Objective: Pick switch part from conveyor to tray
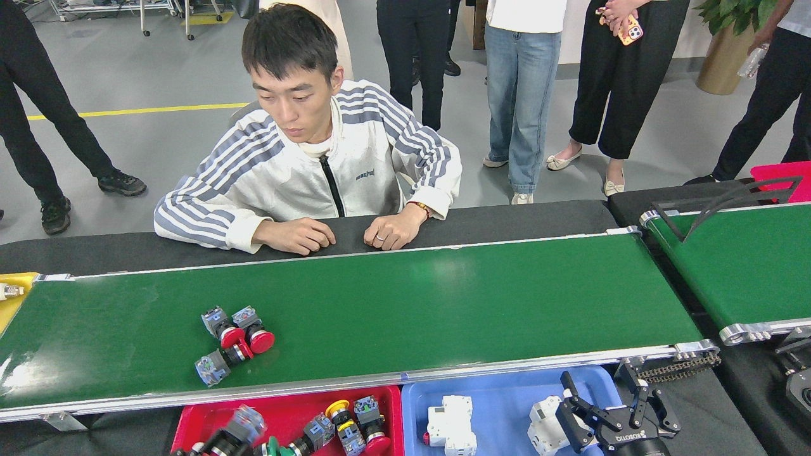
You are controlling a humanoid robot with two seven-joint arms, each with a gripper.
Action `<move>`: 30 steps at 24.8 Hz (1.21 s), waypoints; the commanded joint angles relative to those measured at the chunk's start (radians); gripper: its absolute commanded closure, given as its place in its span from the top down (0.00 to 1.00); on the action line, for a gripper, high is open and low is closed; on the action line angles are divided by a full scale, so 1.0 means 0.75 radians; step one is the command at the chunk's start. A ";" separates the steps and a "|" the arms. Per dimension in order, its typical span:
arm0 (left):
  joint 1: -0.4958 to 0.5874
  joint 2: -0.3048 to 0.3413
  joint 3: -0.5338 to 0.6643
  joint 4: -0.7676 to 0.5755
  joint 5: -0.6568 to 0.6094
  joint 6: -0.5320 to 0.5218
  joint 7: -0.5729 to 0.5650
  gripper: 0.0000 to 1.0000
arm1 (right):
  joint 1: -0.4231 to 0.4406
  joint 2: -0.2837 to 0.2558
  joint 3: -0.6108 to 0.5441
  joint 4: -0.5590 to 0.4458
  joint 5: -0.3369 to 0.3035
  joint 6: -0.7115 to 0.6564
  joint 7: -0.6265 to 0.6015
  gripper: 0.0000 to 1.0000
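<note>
**Fingers point(580, 402) spread on the right; left grip unreadable**

Head view: the right gripper point(602, 391) hovers over the blue tray point(500, 396), fingers apart and holding nothing. It looks parked there, well clear of the belt. The left gripper point(212, 446) shows only as a dark, blurred shape at the bottom edge, over the red tray point(190, 421). A blurred switch part point(239, 423) sits right at its end. Whether the fingers clamp that part or have let it go, I cannot tell.

Three more switch parts remain on the conveyor point(443, 304), all toward its left half near the front rail. Two of them, a red-capped pair point(239, 326), lie side by side and touching. The third switch part point(218, 366) lies just in front of them, its grey block pointing at the rail. My guess is that it makes the easier next pick, being nearest the red tray.

In the red tray, besides the blurred part, I count at least four switch parts with yellow, red and green caps; the edge hides the rest. The blue tray holds two white circuit breakers point(450, 427). A seated person point(317, 164) rests both hands beyond the belt's far rail.
</note>
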 commanded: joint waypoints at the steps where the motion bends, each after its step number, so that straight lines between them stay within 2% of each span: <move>1: -0.002 -0.002 0.007 -0.020 0.005 -0.014 0.003 1.00 | -0.016 -0.018 -0.006 -0.017 -0.004 0.001 -0.005 1.00; 3: -0.007 -0.006 0.017 -0.018 0.005 0.003 0.003 1.00 | -0.016 -0.030 -0.006 -0.017 -0.002 0.001 -0.005 1.00; 4: -0.013 -0.015 0.029 -0.020 0.005 0.056 0.003 1.00 | -0.016 -0.030 -0.006 -0.017 -0.004 0.001 -0.005 1.00; 7: -0.045 -0.053 0.097 -0.016 0.003 0.446 0.005 1.00 | -0.018 -0.028 -0.006 -0.017 -0.004 0.001 -0.005 1.00; 9: -0.056 -0.033 0.125 -0.006 0.001 0.588 0.014 1.00 | -0.018 -0.030 -0.006 -0.017 -0.004 -0.001 -0.005 1.00; 15: -0.070 -0.002 0.189 0.014 -0.003 0.596 0.016 1.00 | -0.024 -0.046 -0.004 -0.015 -0.004 -0.001 -0.001 1.00; 20: -0.285 0.096 0.191 0.247 -0.101 0.620 0.024 1.00 | -0.057 -0.050 -0.004 -0.015 -0.011 -0.003 0.006 1.00; 24: -0.393 0.186 0.189 0.415 -0.109 0.618 0.044 1.00 | -0.055 -0.050 -0.001 -0.011 -0.011 -0.003 0.006 1.00; 30: -0.514 0.225 0.189 0.544 -0.109 0.616 0.046 1.00 | -0.057 -0.054 0.001 -0.009 -0.011 -0.003 0.006 1.00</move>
